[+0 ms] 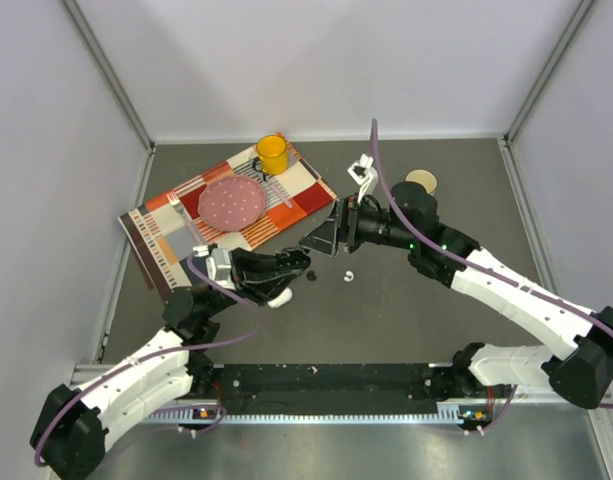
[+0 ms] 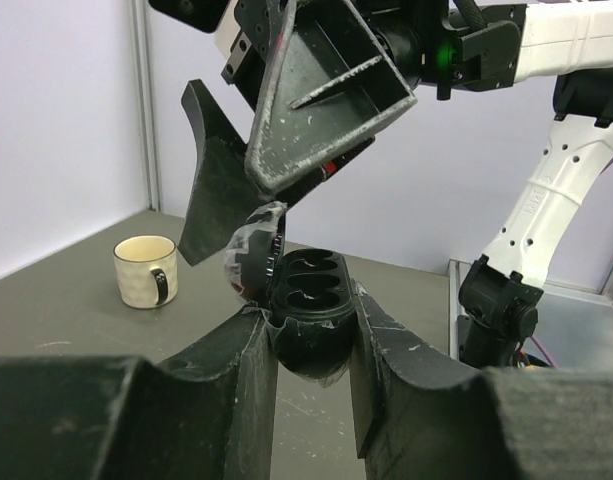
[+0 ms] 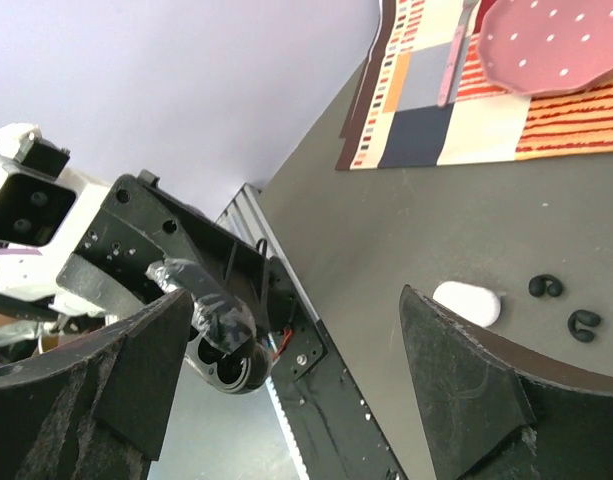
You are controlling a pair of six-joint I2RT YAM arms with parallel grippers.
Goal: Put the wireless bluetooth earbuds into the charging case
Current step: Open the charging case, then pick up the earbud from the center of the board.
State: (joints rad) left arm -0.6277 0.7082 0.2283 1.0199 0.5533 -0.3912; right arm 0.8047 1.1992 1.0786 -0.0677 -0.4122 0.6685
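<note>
My left tool point(image 2: 313, 338) gripped the open case point(image 2: 308, 295) at lower centre, its empty sockets tilted up for loading. My right tool point(image 3: 296, 300) hung spread above it. Black buds point(image 3: 546, 287) lay on the worktop point(image 3: 436, 220), lower right.

My left tool point(image 2: 311, 318) fills the bottom of the view. Its two scuffed black fingers point(image 2: 236, 390) are pressed against either side of a glossy black oval charging case point(image 2: 308, 292), holding it clear of the desk point(image 2: 76, 330). The case stands open, with two rounded hollows facing up and its hinged lid point(image 2: 252, 252) tipped back to the left under a wrinkled clear film. Just above it hangs the right tool point(image 2: 226, 225), fingers spread apart and tips pointing down near the lid. Its white arm point(image 2: 556, 190) rises at the right. A cream ceramic mug with a dark handle point(image 2: 146, 272) stands upright on the grey desk at the far left.
</note>
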